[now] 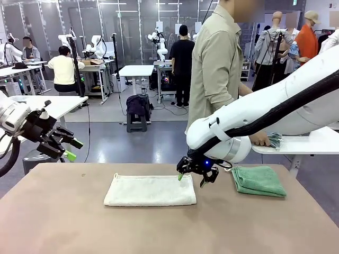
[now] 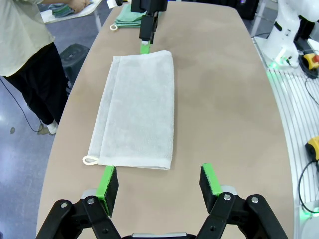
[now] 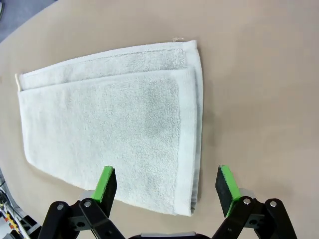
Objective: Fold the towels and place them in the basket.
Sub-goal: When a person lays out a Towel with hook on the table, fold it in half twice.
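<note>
A cream-white towel (image 1: 150,190), folded once lengthwise, lies flat mid-table. My right gripper (image 1: 195,177) hovers open just above its right end; in the right wrist view the towel (image 3: 114,119) stretches away and the open right gripper (image 3: 167,184) straddles its near short edge with nothing between the pads. A mint green towel (image 1: 258,181) sits folded at the table's right side. My left gripper (image 1: 66,148) hangs open in the air off the table's left end; its wrist view looks along the cream towel (image 2: 137,114) past the empty left gripper (image 2: 158,181). The basket is out of view.
A person (image 1: 217,69) stands at the far side, a hand on a white side table (image 1: 312,142) to the right. Bare tabletop (image 1: 63,217) surrounds the towels. The right arm's white base (image 2: 286,30) stands beside the table.
</note>
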Action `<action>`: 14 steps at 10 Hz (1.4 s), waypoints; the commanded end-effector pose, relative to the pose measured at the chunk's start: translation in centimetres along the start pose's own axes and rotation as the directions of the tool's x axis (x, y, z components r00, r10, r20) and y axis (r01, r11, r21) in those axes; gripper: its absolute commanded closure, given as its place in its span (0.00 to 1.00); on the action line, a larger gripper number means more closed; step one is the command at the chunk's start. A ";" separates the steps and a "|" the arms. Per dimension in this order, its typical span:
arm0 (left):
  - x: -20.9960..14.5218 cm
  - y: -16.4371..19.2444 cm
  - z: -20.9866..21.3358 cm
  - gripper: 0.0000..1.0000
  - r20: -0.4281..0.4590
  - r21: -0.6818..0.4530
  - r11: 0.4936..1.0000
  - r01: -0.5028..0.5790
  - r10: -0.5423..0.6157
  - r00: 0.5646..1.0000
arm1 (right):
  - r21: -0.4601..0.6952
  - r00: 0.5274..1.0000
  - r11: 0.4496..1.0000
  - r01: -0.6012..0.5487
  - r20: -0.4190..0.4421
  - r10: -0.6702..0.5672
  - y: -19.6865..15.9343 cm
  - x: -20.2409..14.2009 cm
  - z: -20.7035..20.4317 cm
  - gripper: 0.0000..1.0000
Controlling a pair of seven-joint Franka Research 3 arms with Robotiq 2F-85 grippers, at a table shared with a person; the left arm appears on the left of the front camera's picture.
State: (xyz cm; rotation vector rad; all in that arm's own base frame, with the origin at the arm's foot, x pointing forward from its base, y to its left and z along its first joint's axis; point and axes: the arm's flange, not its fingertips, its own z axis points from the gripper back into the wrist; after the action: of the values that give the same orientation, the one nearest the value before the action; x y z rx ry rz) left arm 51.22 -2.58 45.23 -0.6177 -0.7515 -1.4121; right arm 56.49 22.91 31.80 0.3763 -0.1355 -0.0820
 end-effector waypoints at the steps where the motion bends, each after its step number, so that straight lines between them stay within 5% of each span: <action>1: 0.1 0.0 0.0 0.16 -0.004 0.005 1.000 -0.009 0.009 1.000 | 0.002 1.000 1.000 -0.005 -0.001 0.005 -0.3 -0.1 0.4 0.00; 14: 0.1 0.0 0.0 0.16 -0.004 0.005 1.000 -0.009 0.009 1.000 | -0.031 1.000 1.000 0.006 0.008 -0.006 1.0 0.1 -2.0 0.00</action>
State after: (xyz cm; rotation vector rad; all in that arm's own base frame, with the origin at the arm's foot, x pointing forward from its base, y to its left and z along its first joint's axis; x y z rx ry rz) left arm 51.22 -2.58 45.23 -0.6176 -0.7515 -1.4121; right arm 56.27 23.73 30.66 0.3663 -0.1229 -0.0638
